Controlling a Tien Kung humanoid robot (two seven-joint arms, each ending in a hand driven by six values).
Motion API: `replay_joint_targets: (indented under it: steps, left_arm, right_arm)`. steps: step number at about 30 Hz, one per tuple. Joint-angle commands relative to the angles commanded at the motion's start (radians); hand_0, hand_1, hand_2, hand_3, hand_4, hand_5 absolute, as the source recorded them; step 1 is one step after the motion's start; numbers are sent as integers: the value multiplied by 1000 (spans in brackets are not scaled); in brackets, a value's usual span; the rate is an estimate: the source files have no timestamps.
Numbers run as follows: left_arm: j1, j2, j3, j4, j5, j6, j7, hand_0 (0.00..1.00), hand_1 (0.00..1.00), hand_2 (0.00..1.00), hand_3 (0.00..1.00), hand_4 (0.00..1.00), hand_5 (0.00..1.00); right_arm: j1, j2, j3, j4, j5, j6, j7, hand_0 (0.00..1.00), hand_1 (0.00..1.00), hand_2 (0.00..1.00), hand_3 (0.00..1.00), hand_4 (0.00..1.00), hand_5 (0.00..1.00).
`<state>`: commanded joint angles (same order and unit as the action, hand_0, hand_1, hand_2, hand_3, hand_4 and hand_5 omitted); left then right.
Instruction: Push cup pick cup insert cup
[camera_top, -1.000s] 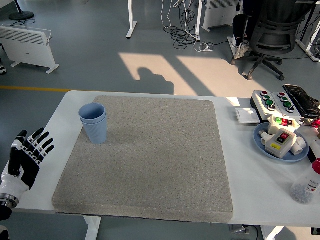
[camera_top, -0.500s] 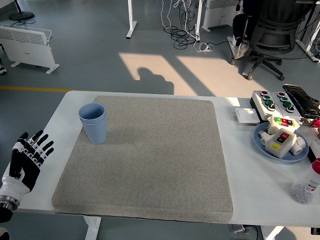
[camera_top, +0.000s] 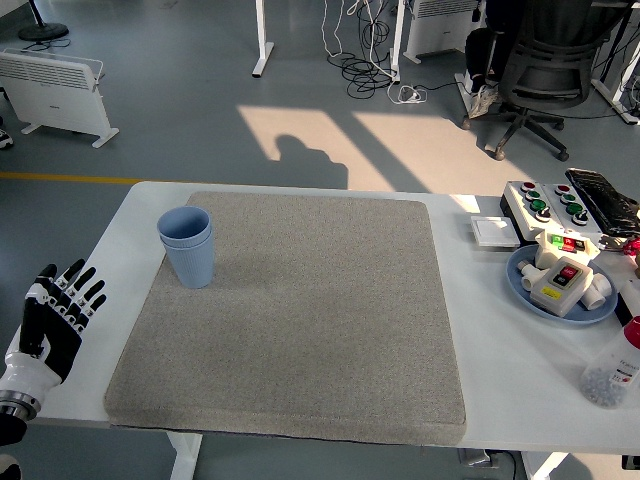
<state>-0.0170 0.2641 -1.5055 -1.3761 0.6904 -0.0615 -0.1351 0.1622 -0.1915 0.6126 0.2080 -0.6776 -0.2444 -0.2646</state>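
Free: grey mat (camera_top: 300, 320) lying bare across centre and lower frame | Obstacle: nested blue cups (camera_top: 187, 246) standing upright at mat's upper left | Right edge: blue plate (camera_top: 525, 290) of parts, button box (camera_top: 545, 203), clear bottle (camera_top: 612, 372) crowding the table | Left hand (camera_top: 55, 318) waiting at lower left, fingers spread.

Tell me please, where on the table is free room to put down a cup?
Nearly the whole grey mat is bare, right of and nearer than the blue cups. The table's right end is crowded: blue plate, button box, bottle.
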Motion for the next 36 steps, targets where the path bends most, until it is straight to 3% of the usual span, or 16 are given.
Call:
replay_joint_targets:
  steps: [36]
  left_arm:
    - [-15, -6, 5, 23, -28, 20, 17, 982, 955, 998, 998, 653, 998]
  right_arm:
    - [15, 3, 3, 0, -4, 3, -4, 707, 633, 641, 584, 118, 398]
